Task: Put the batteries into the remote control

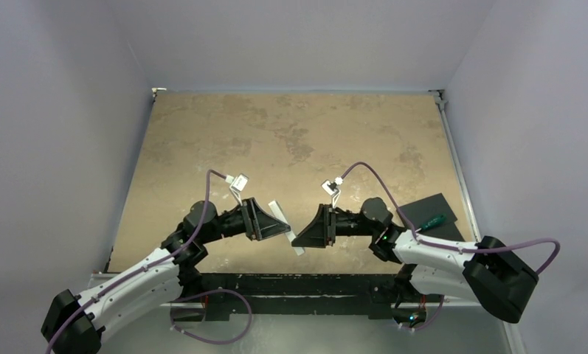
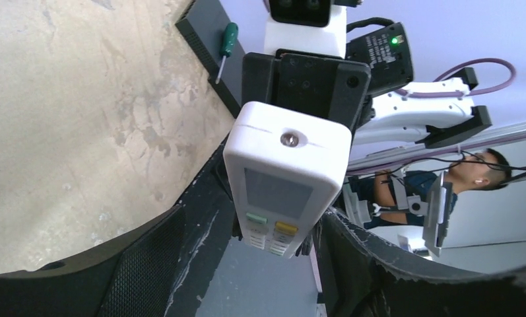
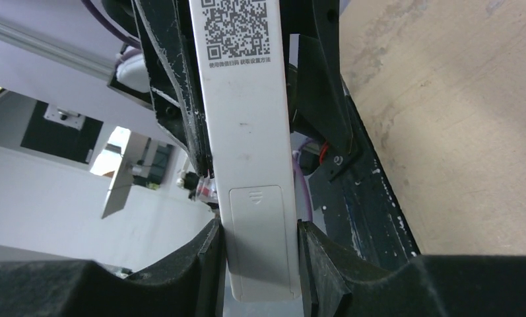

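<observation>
The remote control (image 1: 278, 210) is a white bar held in the air between both grippers, near the table's front edge. In the left wrist view its face (image 2: 283, 178) shows a grey screen with green and yellow buttons. In the right wrist view its plain back (image 3: 247, 132) shows a QR code and a closed battery cover (image 3: 260, 231). My right gripper (image 1: 309, 230) is shut on the cover end (image 3: 260, 264). My left gripper (image 1: 279, 225) is closing on the other end, fingers (image 3: 174, 79) flanking it (image 2: 273, 264). No batteries are in view.
A black flat pad (image 1: 434, 214) lies at the right front of the tan table (image 1: 291, 140), with a green-handled screwdriver (image 1: 429, 220) on it. Both show in the left wrist view, screwdriver (image 2: 227, 43) on pad (image 2: 204, 33). Grey walls enclose the table.
</observation>
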